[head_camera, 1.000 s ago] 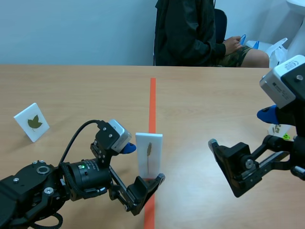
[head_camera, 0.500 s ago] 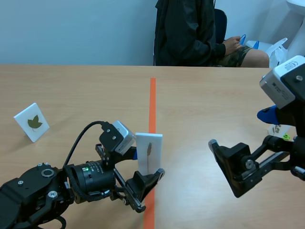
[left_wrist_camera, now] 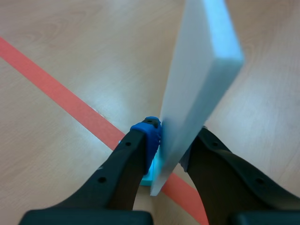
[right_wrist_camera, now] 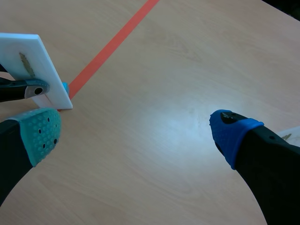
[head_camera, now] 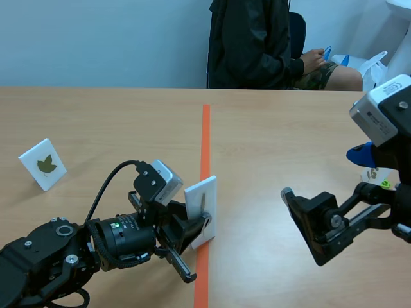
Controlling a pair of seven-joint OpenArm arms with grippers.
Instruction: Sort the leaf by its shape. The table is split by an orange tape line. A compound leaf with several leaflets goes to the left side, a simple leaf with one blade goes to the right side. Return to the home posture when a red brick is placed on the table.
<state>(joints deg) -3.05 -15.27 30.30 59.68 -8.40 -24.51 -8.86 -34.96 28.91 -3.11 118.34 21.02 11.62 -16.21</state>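
Left wrist view: we see the left gripper [left_wrist_camera: 172,143] clamped on the white leaf card [left_wrist_camera: 199,70] — tilted between its fingers, over the orange tape line [left_wrist_camera: 61,96]. The right gripper [right_wrist_camera: 136,133] stands spread wide.

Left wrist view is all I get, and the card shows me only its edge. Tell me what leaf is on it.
Observer: The card in the left gripper bears one narrow leaf, seemingly a single blade.
Operator: Report the right gripper.
Observer: The right gripper is open, right of the tape line.
Operator: Say what stands on the left side.
Observer: A second card with a lobed leaf.
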